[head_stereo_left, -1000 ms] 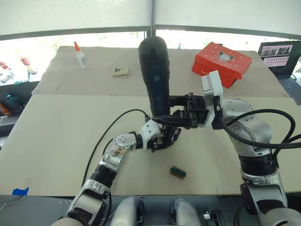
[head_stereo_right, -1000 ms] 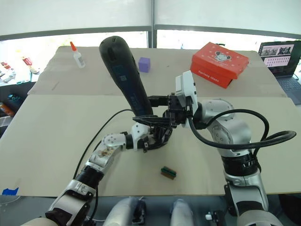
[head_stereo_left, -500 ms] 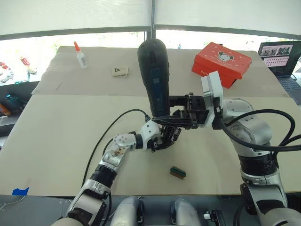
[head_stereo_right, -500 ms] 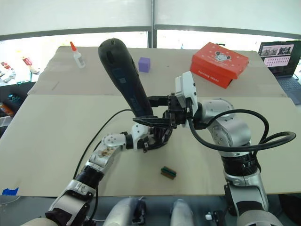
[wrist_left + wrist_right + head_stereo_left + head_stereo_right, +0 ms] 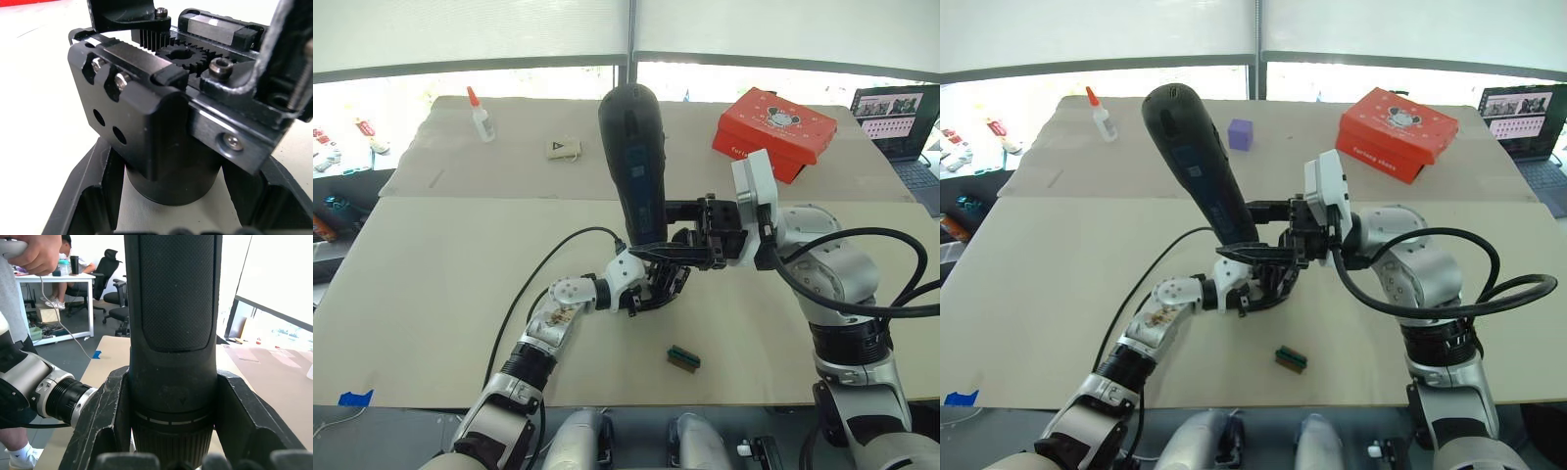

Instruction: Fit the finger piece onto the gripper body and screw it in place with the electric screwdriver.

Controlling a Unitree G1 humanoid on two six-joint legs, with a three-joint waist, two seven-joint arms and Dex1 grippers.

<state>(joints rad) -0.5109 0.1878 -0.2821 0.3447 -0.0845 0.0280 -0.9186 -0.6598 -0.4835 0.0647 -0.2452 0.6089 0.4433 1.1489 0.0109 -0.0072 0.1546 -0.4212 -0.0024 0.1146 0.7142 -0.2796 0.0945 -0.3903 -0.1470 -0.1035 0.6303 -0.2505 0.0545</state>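
Observation:
My right gripper (image 5: 653,247) is shut on the lower end of the electric screwdriver (image 5: 634,162), a thick black tool with a blue panel that stands nearly upright, its top leaning back and left. Its bit end is hidden behind the fingers. Directly below it, low over the table, my left gripper (image 5: 658,286) is shut on the gripper body (image 5: 161,122). The body is a black block on a round base with a gear and racks on top. A black piece (image 5: 288,54) rises from one rack; I cannot tell whether it is the finger piece.
A small green-and-dark block (image 5: 683,358) lies on the table in front of the grippers. At the back are a red box (image 5: 773,132), a glue bottle (image 5: 481,116), a purple cube (image 5: 1241,133), a small card (image 5: 564,149) and a laptop (image 5: 899,113). A person's hand (image 5: 34,254) is nearby.
The screwdriver's top has leaned very slightly further left. Both grippers keep their holds in the same place.

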